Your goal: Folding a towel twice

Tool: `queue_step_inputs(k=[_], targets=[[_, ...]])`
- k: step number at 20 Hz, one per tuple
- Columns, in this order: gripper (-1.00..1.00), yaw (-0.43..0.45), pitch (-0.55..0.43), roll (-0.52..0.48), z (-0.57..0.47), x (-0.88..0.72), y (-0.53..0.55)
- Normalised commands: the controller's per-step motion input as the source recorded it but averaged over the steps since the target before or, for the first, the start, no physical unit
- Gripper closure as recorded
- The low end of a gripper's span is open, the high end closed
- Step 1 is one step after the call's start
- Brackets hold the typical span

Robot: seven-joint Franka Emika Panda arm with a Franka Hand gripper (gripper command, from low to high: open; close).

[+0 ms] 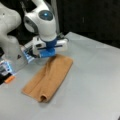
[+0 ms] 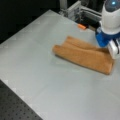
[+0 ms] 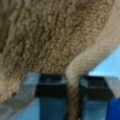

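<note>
Wrist view shows the gripper (image 3: 73,100) pinched tight on a fold of the towel (image 3: 55,37). Both front views have the towel (image 1: 48,77) lying as a long folded strip mid-table (image 2: 37,75), gripper (image 1: 48,53) at its upper end in one, its right end in the other. I'd keep that edge taut; loads of bare table toward the frame's right

Looks like a robotics lab setup, not anyone's home. Plain grey desk (image 1: 95,75) with a black perforated breadboard-style panel (image 2: 15,105) along its edge in a front view, aluminium framing (image 2: 75,10) behind it, dark backdrop all round, and a white Franka arm (image 1: 42,20) bolted in beside some electronics (image 1: 6,68)
</note>
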Motion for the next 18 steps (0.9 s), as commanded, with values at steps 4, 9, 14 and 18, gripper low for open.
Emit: queue_step_inputs(k=[4, 9, 14, 18], targets=[[-1.00, -0.020, -0.186, 0.123, -0.16, -0.42, 0.01], [-1.00, -0.056, -0.283, 0.138, -0.23, -0.29, 0.03], [-1.00, -0.062, -0.266, 0.131, -0.21, -0.20, 0.07], [-1.00, -0.044, -0.117, 0.149, 0.04, -0.24, 0.11]])
